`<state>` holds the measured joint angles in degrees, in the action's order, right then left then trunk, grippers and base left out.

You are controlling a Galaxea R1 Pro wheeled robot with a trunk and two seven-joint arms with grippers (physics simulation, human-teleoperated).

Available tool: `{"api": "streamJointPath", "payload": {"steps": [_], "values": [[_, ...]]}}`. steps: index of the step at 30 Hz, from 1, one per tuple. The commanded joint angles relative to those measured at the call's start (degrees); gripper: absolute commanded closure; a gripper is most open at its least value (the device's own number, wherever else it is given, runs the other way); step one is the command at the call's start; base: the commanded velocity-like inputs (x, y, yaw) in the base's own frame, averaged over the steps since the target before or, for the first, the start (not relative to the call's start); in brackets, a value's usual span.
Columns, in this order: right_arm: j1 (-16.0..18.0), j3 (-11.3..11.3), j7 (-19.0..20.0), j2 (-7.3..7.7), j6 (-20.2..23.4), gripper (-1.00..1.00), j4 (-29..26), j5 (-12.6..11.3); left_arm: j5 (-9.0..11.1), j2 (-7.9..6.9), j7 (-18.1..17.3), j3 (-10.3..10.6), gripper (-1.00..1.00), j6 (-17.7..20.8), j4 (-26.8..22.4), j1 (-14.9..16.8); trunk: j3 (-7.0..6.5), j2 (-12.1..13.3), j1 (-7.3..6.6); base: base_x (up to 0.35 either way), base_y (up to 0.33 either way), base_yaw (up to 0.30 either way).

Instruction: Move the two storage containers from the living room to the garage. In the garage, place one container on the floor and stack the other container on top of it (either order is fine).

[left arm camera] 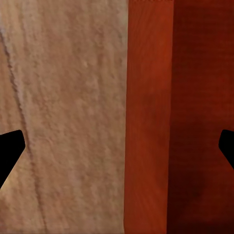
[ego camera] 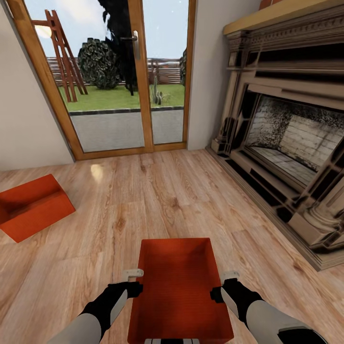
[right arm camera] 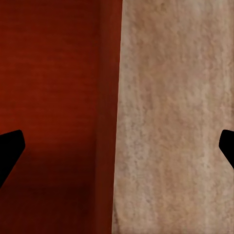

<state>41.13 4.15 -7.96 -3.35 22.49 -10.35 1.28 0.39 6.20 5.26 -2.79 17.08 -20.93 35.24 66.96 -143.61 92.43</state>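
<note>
I'm over light wood-plank floor (ego camera: 157, 196), glass doors (ego camera: 119, 76) ahead, a fireplace (ego camera: 286, 138) on my right. One red bin (ego camera: 177, 291) sits between my arms; left fingers (left arm camera: 10, 151) and right fingers (right arm camera: 10, 151) are spread, each straddling a side wall. The second bin (ego camera: 31, 205) lies far left.

- Before us, one red-orange open-topped plastic storage container (ego camera: 177, 286) sits between our left gripper (ego camera: 132, 282) and right gripper (ego camera: 224, 284).
- A second red-orange plastic storage container (ego camera: 33, 206) lies on the light wood-plank floor (ego camera: 157, 200), far left.
- The wood-framed glass door (ego camera: 119, 76) stands ahead; the carved stone fireplace (ego camera: 286, 138) is right.
</note>
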Motion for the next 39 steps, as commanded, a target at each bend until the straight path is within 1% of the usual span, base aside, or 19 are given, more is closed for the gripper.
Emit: {"api": "streamJointPath", "payload": {"steps": [1,23,32,39], "values": [[0.00,0.42,-0.13,0.01,0.45,-1.00,-0.11,0.12,0.05,0.05,0.11,-0.28,-1.00,0.33,-0.13,0.00,0.05,-0.02,-0.01,0.000,0.000,0.000],[0.00,0.47,-0.13,0.03,0.45,-1.00,-0.13,0.12,0.05,0.04,0.11,-0.28,-1.00,0.32,-0.16,-0.01,0.05,-0.02,-0.01,0.000,0.000,0.000],[0.00,0.43,-0.13,0.02,0.45,-1.00,-0.11,0.12,0.05,0.05,0.11,-0.26,-1.00,0.29,-0.16,0.00,2.04,-0.14,0.22,0.000,0.000,0.000],[0.00,0.42,-0.13,0.03,0.45,-1.00,-0.11,0.12,0.05,0.05,0.11,-0.22,-1.00,0.31,-0.16,-0.02,2.04,-0.14,0.22,0.000,0.000,0.000]]}}
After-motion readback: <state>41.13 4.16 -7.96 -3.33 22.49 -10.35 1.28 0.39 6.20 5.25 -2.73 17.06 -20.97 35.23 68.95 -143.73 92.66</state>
